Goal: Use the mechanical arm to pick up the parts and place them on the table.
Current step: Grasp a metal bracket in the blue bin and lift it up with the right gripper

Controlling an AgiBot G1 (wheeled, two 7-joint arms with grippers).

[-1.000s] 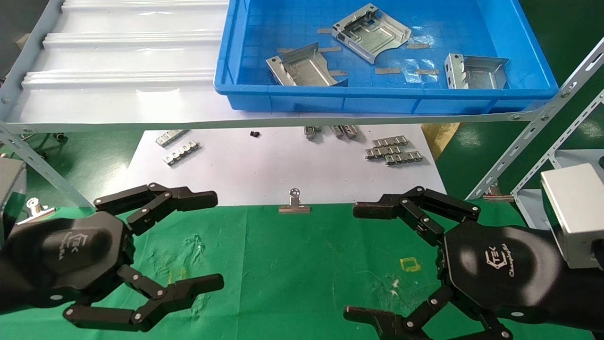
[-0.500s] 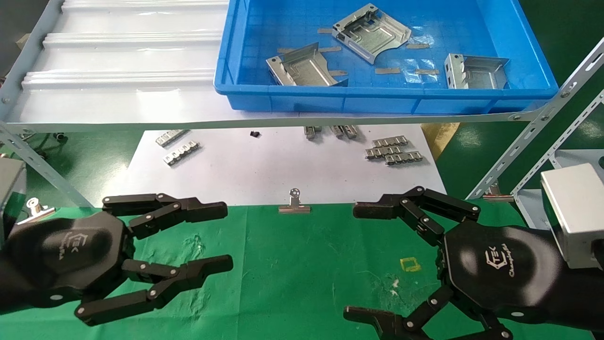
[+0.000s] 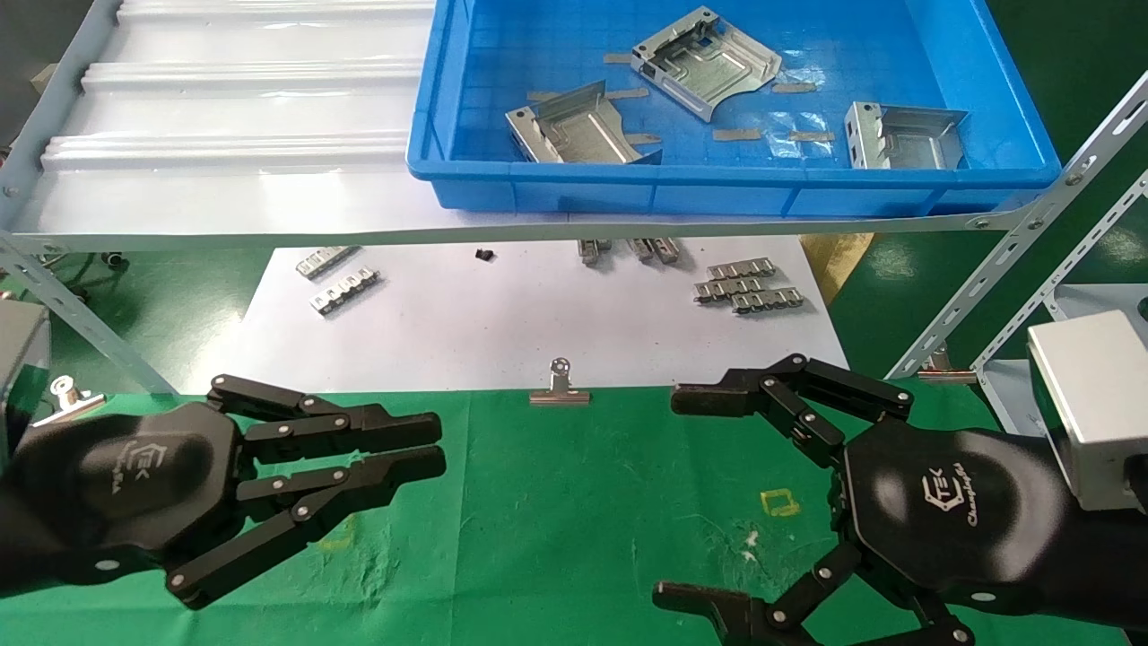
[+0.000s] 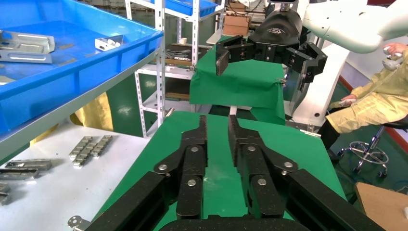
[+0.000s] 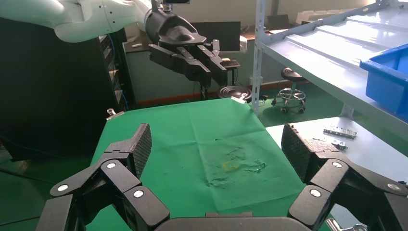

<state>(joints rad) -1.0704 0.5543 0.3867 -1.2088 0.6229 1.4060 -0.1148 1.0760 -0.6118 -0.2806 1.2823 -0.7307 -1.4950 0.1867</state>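
Three silver sheet-metal parts lie in the blue tray (image 3: 717,190) on the shelf: one at the left (image 3: 574,126), one at the back (image 3: 704,63), one at the right (image 3: 906,135). The table (image 3: 574,502) is covered in green cloth and holds no part. My right gripper (image 3: 673,498), the black hand with the silver box wrist (image 3: 1090,404), hovers high over the cloth's right side, open and empty; it shows the same in the right wrist view (image 5: 217,142). My left gripper (image 3: 435,449) hovers over the cloth's left side, fingers drawn together with only a narrow gap, holding nothing (image 4: 217,122).
A white sheet (image 3: 502,323) behind the cloth carries small notched metal strips (image 3: 744,287). A silver binder clip (image 3: 560,386) sits at the cloth's far edge. The pale ribbed shelf (image 3: 233,135) overhangs the sheet. Slanted rack struts (image 3: 1004,260) stand at the right.
My left gripper's fingers have closed from wide open to nearly touching. The right gripper and the parts have not moved.
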